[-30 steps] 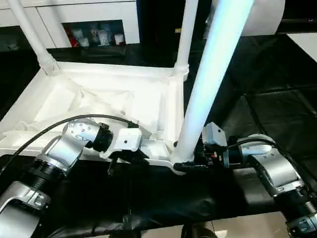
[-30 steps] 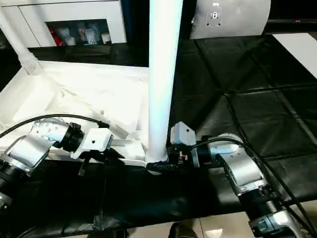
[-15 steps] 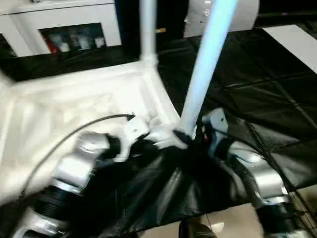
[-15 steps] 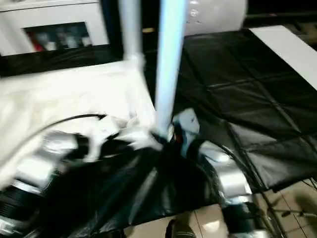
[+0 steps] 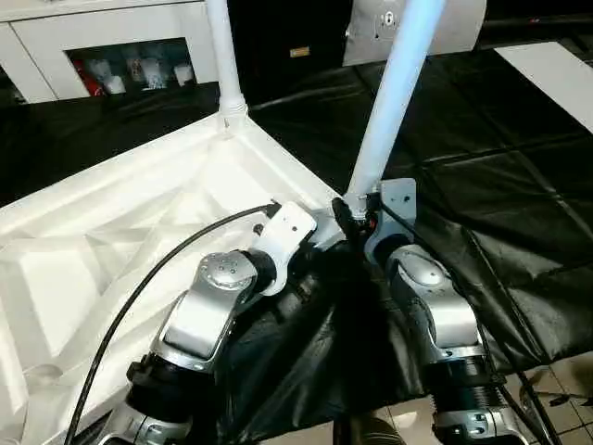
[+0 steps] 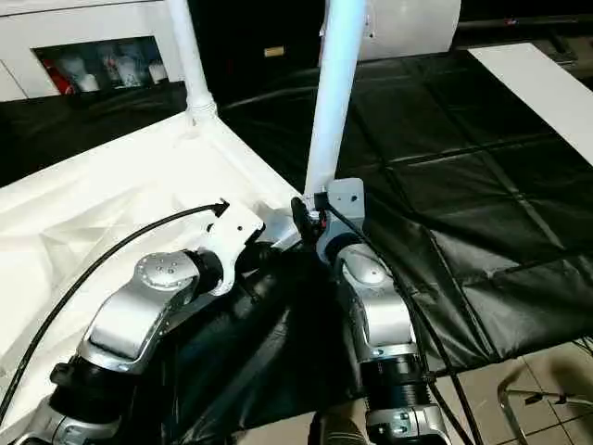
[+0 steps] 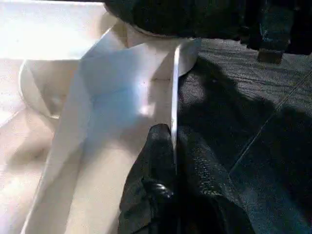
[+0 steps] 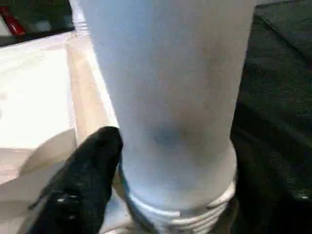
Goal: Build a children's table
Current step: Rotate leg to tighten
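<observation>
The tabletop (image 5: pixel 139 250) has swung round on the black-covered counter (image 5: pixel 519 176) since a second ago; the edge that lay square across the view now runs off at a slant, and the corner under work points to the right, between the two forearms; that looks like a turn to bring the socket to a handier angle. The table lies upside down, ribbed underside up, on the left part of the counter; its near corner overhangs loose black cover.

The near leg (image 5: pixel 394 102) stands in that corner socket, its long axis rising from the socket and leaning a little to the right at the top; a second ago it stood at the near edge, leaning much the same way. The far leg (image 5: pixel 222 56) stands upright in the back corner, threads seated at its base.

The left claw (image 7: pixel 163 161) is pinched tight on the thin rim of the tabletop by the socket, one black finger each side of the edge; the right claw (image 8: pixel 161 195) is at the foot of the near leg, one finger (image 8: pixel 87 165) against the tube just above the threaded collar; whether it is gripping or letting go I cannot tell. My guess is the leg is being screwed home; threads show at the collar, so it may not be fully down.
</observation>
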### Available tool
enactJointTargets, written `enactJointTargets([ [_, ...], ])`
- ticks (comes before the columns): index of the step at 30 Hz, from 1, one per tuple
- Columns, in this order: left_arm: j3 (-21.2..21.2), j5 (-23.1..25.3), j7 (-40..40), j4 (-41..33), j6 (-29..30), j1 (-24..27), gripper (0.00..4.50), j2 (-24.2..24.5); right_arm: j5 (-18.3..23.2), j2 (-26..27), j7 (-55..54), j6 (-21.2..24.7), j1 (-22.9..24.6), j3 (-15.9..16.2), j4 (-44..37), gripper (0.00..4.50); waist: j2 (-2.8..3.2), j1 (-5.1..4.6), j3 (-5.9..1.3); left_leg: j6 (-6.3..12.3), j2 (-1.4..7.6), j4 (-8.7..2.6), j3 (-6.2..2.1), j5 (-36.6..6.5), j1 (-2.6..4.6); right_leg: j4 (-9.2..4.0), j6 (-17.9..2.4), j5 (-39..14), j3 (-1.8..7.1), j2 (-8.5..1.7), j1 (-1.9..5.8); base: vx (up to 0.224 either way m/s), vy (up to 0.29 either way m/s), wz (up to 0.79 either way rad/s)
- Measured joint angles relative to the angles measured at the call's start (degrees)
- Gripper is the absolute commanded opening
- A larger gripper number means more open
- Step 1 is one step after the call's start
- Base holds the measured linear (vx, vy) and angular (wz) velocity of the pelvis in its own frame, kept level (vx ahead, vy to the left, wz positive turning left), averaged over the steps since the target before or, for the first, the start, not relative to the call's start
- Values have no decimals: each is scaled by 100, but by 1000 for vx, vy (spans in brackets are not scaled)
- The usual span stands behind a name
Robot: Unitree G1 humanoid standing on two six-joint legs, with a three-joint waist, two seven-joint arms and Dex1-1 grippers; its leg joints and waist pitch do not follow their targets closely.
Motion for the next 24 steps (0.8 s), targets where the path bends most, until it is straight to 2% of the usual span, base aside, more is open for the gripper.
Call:
enactJointTargets([
  [1, -6, -4, -44, 0, -40, 0, 0, 57, 2, -29, 96, -63, 42, 7, -7, 381, 0, -9, 0, 0, 0, -1, 0, 0, 0, 0, 1, -1, 0, 1, -1, 0, 0, 0],
  [2, -13, -16, -92, -3, -78, 0, 0, 117, 21, -78, 200, -98, 96, 27, -39, 393, 0, -18, 0, 0, 1, -3, 0, 0, 0, 0, 1, -1, 0, 1, -2, 0, 0, 0],
  [5, -22, -150, -458, -1, -367, 20, 0, 487, 220, -419, 806, -189, 394, 186, -273, 394, 0, -30, 1, 0, 3, -13, 0, 0, -6, 0, 6, -4, -2, 5, -14, 0, 0, 0],
  [6, 1, -192, -565, 1, -470, 43, 0, 602, 260, -504, 954, -190, 445, 187, -299, 418, 0, -31, 1, 0, 5, -15, 0, 1, -16, 1, 5, -3, -3, 7, -26, 0, 0, 0],
  [9, 40, -323, -917, 30, -831, 86, 0, 932, 545, -1033, 1735, -188, 648, 257, -553, 445, 0, 11, 1, 29, 8, -11, -3, 19, -64, 4, 3, -2, -13, 8, -63, 0, 0, 0],
  [12, 108, -480, -1410, 163, -1350, 147, 0, 1399, 838, -1578, 2612, -185, 811, 305, -768, 445, 0, 67, 1, 32, 11, 2, -4, 18, -77, 27, 1, -4, -16, 8, -78, 0, 0, 0],
  [15, 120, -650, -2081, 331, -1876, 203, 0, 1885, 1005, -2181, 3477, -300, 797, 320, -795, 445, 0, 108, 1, 32, 13, 25, -8, 18, -76, 42, 0, -4, -17, 6, -70, 0, 0, 0],
  [17, 93, -719, -2441, 430, -2117, 221, 0, 2080, 1063, -2399, 3853, -374, 761, 325, -779, 445, 0, 140, 1, 31, 12, 38, -9, 18, -72, 48, -4, -1, -14, 3, -62, 0, 0, 0],
  [24, -150, -967, -3698, 841, -2972, 127, 0, 2598, 1112, -3087, 5333, -754, 344, 747, -639, 445, -6, 274, 2, 32, 10, 74, -8, 19, -71, 60, -20, 13, -12, -5, -48, 0, 0, 0],
])
